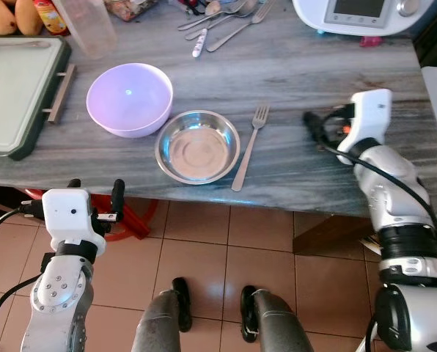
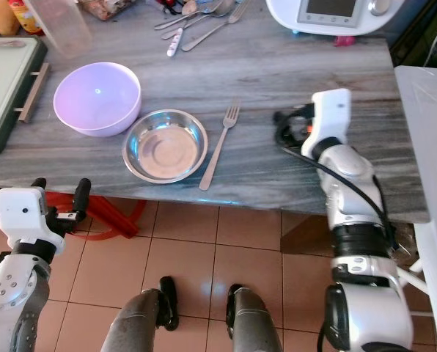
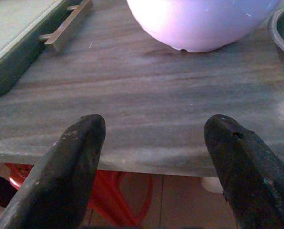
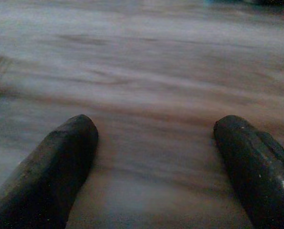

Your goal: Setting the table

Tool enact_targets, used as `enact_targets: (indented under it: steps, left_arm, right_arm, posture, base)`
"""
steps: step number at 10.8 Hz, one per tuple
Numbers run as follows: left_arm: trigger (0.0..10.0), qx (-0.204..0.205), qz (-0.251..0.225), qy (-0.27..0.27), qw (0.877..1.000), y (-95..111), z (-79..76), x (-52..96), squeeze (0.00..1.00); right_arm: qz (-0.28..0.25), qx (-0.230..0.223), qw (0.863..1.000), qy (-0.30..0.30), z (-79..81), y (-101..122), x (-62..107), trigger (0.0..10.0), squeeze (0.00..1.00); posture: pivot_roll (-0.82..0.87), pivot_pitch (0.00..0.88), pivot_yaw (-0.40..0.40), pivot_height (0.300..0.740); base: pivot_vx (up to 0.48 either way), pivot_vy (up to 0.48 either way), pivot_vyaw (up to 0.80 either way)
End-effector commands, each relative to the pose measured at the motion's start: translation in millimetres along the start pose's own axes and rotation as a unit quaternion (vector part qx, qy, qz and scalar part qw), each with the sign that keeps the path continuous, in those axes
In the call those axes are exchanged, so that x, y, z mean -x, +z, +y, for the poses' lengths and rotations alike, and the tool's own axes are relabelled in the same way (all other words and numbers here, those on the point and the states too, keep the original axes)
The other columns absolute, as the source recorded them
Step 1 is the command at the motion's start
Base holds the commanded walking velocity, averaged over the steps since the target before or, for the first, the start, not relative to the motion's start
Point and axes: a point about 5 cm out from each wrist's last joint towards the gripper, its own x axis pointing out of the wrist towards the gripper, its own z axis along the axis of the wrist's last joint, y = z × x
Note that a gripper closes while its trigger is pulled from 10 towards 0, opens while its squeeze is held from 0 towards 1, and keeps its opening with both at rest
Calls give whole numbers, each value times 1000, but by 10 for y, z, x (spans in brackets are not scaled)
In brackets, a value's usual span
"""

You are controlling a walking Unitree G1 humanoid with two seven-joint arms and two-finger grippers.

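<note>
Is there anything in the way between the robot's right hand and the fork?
Nothing visible. The right hand is open over the table, and only bare tabletop lies between it and the fork beside the steel bowl.

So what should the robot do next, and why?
Probably reach the right pincer onward to the pile of spare cutlery at the table's far edge for a spoon. It's open, empty and over the tabletop, nearer than the left pincer by the front edge. The steel bowl has just a fork beside it.
</note>
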Motion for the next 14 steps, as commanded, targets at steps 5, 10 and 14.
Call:
enact_targets:
  steps: [5,10,14]
  left_arm:
    - [10000,11,-4,8,1000,-18,26,-15,0]
    - [10000,19,-14,14,1000,-10,17,-40,0]
    - [10000,12,-35,34,999,63,113,-179,0]
  right_arm:
    - [47,3,997,60,399,-224,-174,10000,0]
    - [16,6,996,93,713,-27,-399,10000,0]
    - [16,3,990,140,983,0,-473,10000,0]
  posture:
    - [34,330,20,740]
    - [28,326,14,740]
    - [21,318,8,740]
  base:
    - [0,0,0]
    - [0,0,0]
    - [0,0,0]
